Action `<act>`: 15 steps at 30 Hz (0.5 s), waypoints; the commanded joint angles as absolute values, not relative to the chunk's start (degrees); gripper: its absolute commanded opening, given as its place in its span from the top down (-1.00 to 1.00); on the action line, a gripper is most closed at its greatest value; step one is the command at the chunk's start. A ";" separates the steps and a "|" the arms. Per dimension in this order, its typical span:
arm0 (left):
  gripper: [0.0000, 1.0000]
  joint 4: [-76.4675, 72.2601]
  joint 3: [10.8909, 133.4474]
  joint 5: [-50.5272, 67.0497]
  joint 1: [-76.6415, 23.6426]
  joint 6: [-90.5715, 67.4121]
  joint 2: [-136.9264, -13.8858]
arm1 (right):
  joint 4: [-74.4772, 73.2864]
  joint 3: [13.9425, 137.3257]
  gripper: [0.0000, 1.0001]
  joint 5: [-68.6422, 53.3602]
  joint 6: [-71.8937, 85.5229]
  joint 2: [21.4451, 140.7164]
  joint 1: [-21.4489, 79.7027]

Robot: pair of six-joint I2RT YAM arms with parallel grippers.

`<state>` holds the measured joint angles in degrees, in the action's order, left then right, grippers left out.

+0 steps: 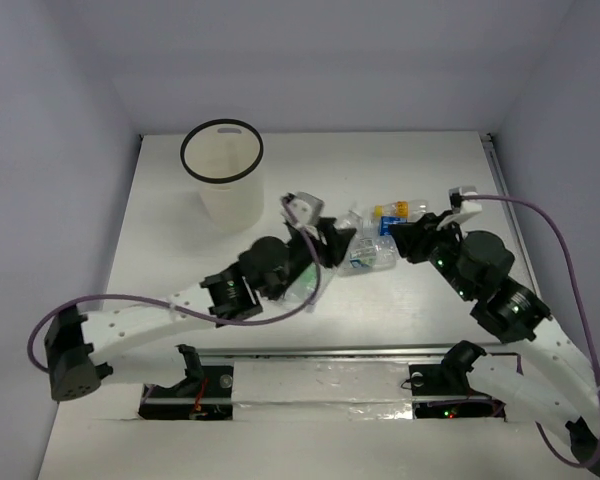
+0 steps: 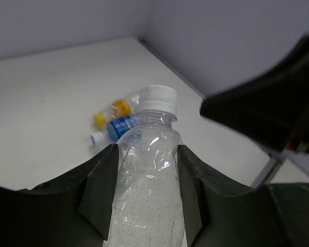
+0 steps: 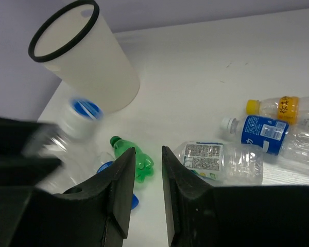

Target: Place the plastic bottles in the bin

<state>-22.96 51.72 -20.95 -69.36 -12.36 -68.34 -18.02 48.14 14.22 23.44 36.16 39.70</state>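
Observation:
My left gripper point(image 2: 147, 154) is shut on a clear plastic bottle point(image 2: 147, 195) with a white cap, gripped round its body. In the top view the left gripper point(image 1: 332, 240) is right of the tall white bin point(image 1: 221, 185). My right gripper point(image 3: 148, 152) is slightly open and empty, above the table. Below it lie a green bottle point(image 3: 136, 159), a clear labelled bottle point(image 3: 219, 162), a blue-label bottle point(image 3: 257, 134) and a yellow-capped bottle point(image 3: 280, 107). The held bottle shows blurred at the left of the right wrist view point(image 3: 74, 123).
The bin point(image 3: 85, 64) stands upright at the table's back left, its mouth open. The bottles point(image 1: 372, 250) cluster mid-table between the two grippers. The right gripper point(image 1: 408, 240) is close to the left one. Grey walls enclose the table.

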 commanded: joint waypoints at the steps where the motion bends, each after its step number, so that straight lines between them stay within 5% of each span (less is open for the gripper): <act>1: 0.59 -27.33 49.75 -25.66 -63.56 -13.53 -60.92 | -12.75 47.99 0.35 5.73 19.88 43.40 39.55; 7: 0.53 -31.29 52.11 -29.17 -51.37 -11.96 -54.84 | -7.84 48.43 0.49 -3.16 18.63 57.72 39.55; 15: 0.53 -33.39 66.68 -23.47 -30.51 -13.97 -66.07 | -4.56 47.64 0.52 -4.23 19.16 59.76 39.55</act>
<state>-28.73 59.40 -26.52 -34.81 -13.06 -62.72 -9.41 46.87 -3.57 20.10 60.64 39.70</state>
